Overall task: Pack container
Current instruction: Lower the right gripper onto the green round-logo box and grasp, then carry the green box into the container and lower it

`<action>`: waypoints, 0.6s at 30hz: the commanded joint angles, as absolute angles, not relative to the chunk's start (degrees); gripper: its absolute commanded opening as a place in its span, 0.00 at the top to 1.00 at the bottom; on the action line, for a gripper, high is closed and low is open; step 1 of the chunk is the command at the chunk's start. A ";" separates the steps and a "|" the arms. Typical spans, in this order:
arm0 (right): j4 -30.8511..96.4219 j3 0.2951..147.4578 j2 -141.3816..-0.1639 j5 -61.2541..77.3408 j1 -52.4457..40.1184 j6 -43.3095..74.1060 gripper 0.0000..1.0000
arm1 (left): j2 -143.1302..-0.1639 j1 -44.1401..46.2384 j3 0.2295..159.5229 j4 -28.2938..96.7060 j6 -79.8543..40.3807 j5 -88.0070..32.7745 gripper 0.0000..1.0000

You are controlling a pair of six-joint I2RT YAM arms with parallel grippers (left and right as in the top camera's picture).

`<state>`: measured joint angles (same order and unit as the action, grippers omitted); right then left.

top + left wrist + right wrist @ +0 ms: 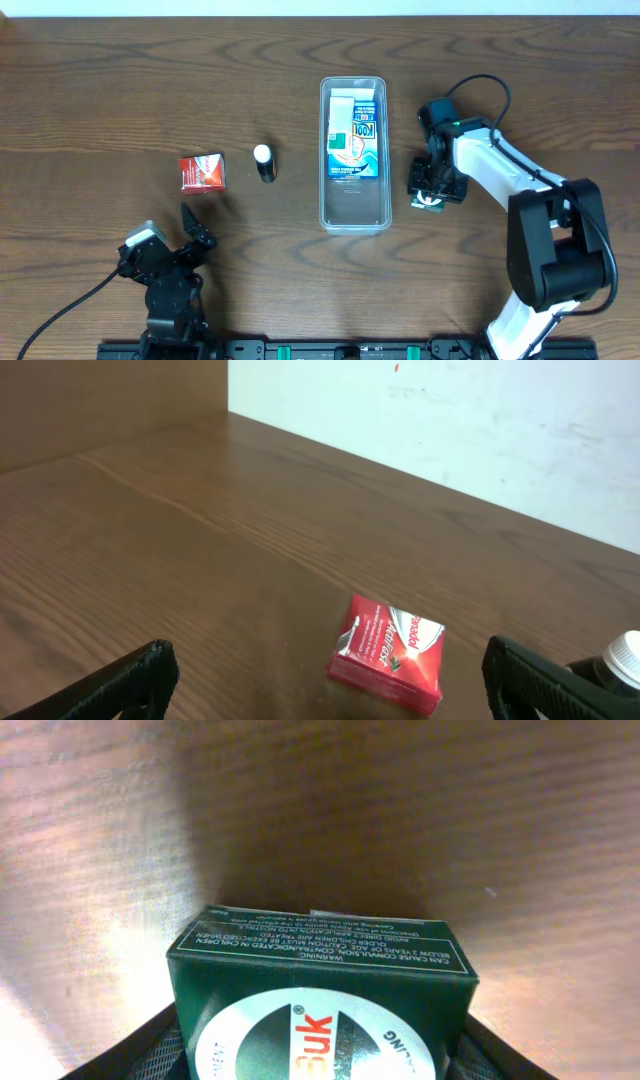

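The clear plastic container (354, 213) lies in the middle of the table with a blue and white box (354, 142) inside its far half. My right gripper (432, 196) is just right of the container and is shut on a small dark green box (320, 995) with a white round label. A red box (202, 172) lies at the left and also shows in the left wrist view (390, 652). A small black bottle with a white cap (264, 162) lies between the red box and the container. My left gripper (195, 228) is open, near the red box.
The wooden table's near edge carries a black rail (320, 350). A pale wall (450, 420) runs along the far side of the table. The right arm's cable (490, 95) loops above its wrist.
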<state>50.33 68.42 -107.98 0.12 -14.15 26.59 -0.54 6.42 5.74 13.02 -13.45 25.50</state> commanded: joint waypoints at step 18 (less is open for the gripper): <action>33.91 74.56 -93.89 -1.69 -28.49 21.37 0.52 | -0.21 6.13 4.34 13.37 -13.13 26.20 0.02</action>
